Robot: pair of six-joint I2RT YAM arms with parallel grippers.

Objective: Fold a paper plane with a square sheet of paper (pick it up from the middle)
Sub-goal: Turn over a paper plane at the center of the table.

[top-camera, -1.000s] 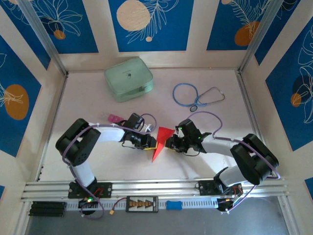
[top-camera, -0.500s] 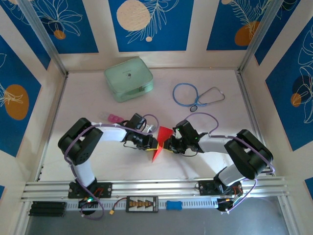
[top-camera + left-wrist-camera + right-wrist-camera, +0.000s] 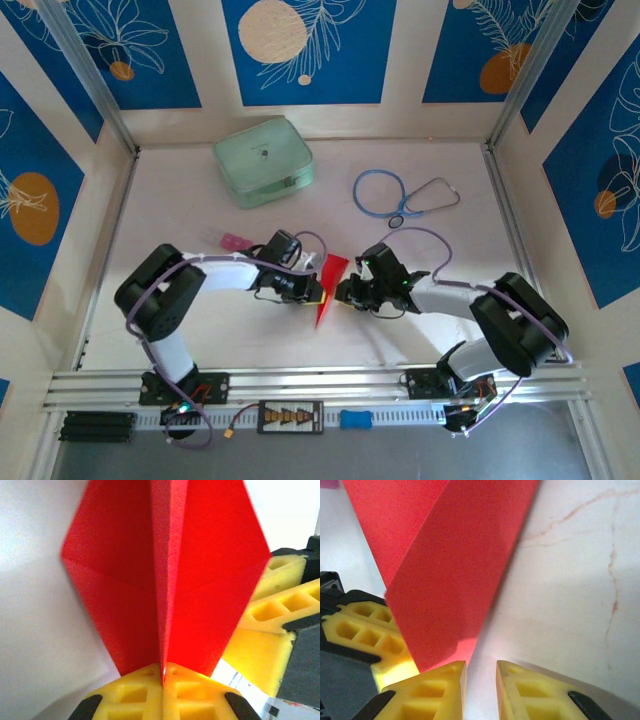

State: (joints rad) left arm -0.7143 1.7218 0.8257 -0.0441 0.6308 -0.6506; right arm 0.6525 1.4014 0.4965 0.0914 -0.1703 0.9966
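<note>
Two robot arms meet at the middle of the table over a bright red paper plane [image 3: 328, 285], a matte, sharply creased sheet folded to a narrow dart whose point faces the near edge. In the left wrist view the paper plane [image 3: 170, 580] rises in flat facets on either side of a raised centre ridge. That ridge is pinched between the honeycombed yellow foam pads of the left pincer [image 3: 162, 672], which are pressed together on the fold. In the overhead view the left pincer [image 3: 315, 293] sits on the paper's left and the right pincer [image 3: 342, 293] on its right. From the right wrist, the right pincer [image 3: 480, 672] has its fingers slightly parted with bare table between them, holding nothing; the paper plane [image 3: 445, 565] lies just beside its left finger. A second ago the red shape looked like a wider triangle and the left pincer was partly open; it has since closed and the paper looks slimmer. The table [image 3: 450, 260] is smooth and white with faint marble-like veins. At its far side rest a pale green rounded case [image 3: 263, 161] and a blue stethoscope [image 3: 405, 195], with a small pink object [image 3: 236, 242] near the left arm. Cream walls with blue leaf-patterned panels enclose the table.
</note>
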